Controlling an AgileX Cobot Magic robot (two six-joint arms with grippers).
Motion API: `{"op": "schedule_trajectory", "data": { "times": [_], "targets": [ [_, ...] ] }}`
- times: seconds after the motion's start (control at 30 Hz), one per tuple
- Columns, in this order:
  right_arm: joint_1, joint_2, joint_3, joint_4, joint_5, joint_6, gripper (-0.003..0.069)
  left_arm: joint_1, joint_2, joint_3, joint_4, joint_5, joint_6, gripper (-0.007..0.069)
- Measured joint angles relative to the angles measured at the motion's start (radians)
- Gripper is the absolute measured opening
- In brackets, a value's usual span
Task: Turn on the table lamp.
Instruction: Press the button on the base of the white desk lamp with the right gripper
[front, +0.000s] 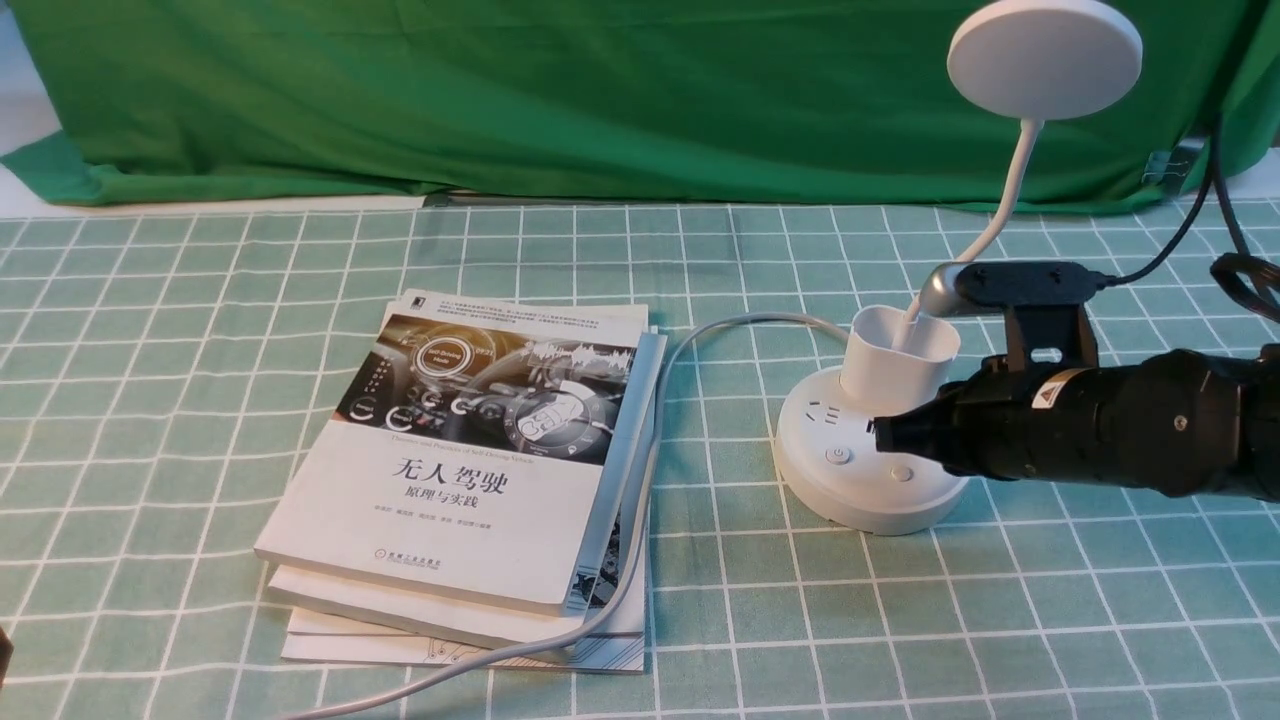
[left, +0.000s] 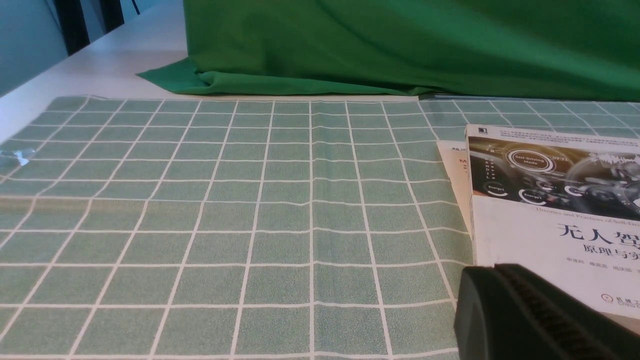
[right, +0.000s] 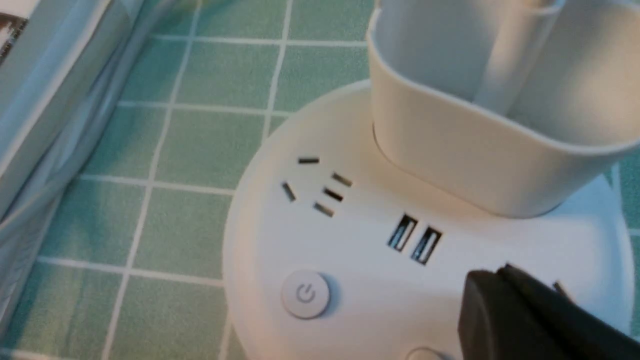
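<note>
- Lamp (front: 870, 500) upright on the right side of the worktop (front: 800, 620), to the right of the books (front: 470, 480).
- Right hand (front: 888, 436), fingers together, over the lamp's base, in front of its cup (front: 895, 360); contact can't be told.
- Left hand (left: 492, 272) also closed, near the books in its wrist view.
- Lamp: smooth white plastic, flat disc head (front: 1045, 60), thin curved neck (front: 1010, 190), round base.
- Worktop cloth green with white grid; curtain (front: 600, 100) green, softly folded; cable (front: 640, 510) grey, lying across the books.
- Right wrist view shows two USB slots (right: 415, 239), hidden in the front view; only the latter shows the disc head.
</note>
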Motion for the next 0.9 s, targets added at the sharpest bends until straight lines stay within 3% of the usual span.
{"op": "schedule_trajectory", "data": {
  "times": [0.9],
  "targets": [
    [-0.001,0.022,-0.038,0.041,0.119,-0.097,0.0030,0.000,0.000,0.000,0.003,0.000,0.000,0.0021]
  ]
}}
